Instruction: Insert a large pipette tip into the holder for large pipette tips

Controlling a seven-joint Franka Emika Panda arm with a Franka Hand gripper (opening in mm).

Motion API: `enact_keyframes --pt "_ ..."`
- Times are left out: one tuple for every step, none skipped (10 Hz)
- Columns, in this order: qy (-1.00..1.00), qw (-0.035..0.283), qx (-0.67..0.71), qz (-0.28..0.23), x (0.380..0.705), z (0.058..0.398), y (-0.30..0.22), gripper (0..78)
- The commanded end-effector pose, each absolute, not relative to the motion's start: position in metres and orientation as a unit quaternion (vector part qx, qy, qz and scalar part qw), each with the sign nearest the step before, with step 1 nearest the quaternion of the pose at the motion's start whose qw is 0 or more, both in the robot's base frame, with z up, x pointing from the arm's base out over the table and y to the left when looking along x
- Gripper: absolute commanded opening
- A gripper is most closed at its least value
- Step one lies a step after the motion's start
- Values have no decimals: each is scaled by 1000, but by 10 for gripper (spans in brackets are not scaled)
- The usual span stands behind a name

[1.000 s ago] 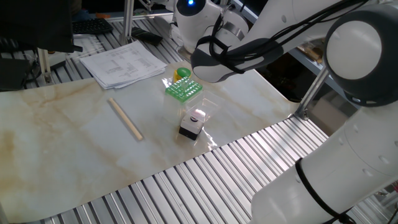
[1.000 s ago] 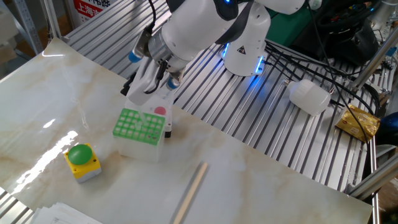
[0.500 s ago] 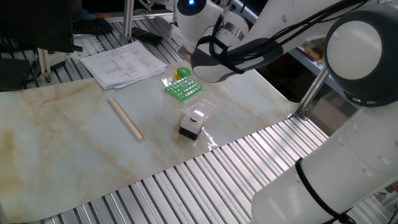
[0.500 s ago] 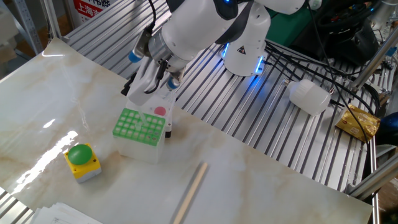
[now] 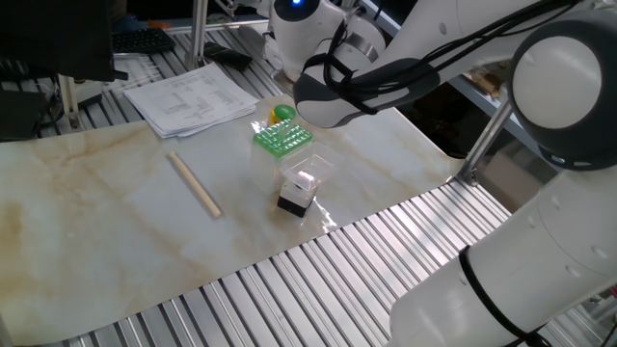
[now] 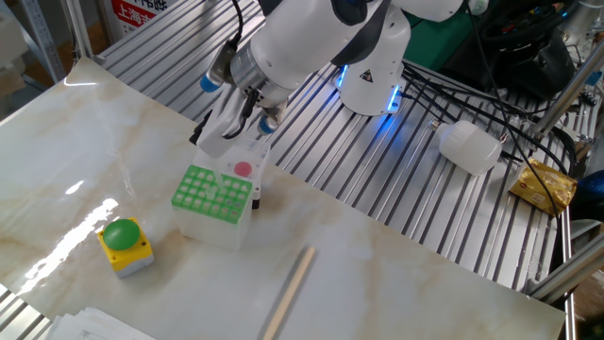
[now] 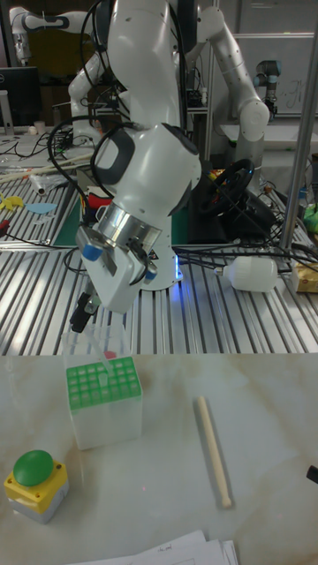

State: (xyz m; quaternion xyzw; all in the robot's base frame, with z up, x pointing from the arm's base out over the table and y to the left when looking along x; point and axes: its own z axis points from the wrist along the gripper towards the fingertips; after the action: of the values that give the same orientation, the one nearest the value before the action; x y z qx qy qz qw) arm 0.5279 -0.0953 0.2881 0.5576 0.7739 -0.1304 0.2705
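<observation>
Hovering my white two-finger claw [image 7: 95,340] above the bright green gridded square holder [image 7: 102,386], I grip a clear pipette tip. I should descend straight, centring the tip on one hole.

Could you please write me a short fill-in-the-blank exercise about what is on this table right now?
1. The holder for large pipette tips is bright ____ on top.
2. The button box has a green button on a ____ base.
3. The wooden stick lies flat on the ____ tabletop.
4. The stack of papers lies at the table's ____.

Missing words: green; yellow; marble-patterned; edge
</observation>
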Motion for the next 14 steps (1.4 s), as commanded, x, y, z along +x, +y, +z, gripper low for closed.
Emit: enact_keyframes --pt "770 273 562 -128 529 291 -95 775" --pt "770 273 562 -128 529 291 -95 775" --pt "770 273 562 -128 529 291 -95 775" --pt "770 273 562 -128 529 291 -95 775" --pt "770 273 562 -128 529 291 -95 775" --pt "770 273 562 -128 529 291 -95 775" --pt "770 273 562 -128 529 291 -95 775" --pt "770 273 562 -128 529 291 -95 775" --pt "770 273 562 -128 529 291 -95 775" --pt "770 273 562 -128 529 291 -95 775" --pt "770 273 562 -128 529 291 -95 775" --pt "770 273 562 -128 529 291 -95 775" --pt "770 273 562 -128 529 291 -95 775" --pt "822 161 545 -13 519 318 -94 775"
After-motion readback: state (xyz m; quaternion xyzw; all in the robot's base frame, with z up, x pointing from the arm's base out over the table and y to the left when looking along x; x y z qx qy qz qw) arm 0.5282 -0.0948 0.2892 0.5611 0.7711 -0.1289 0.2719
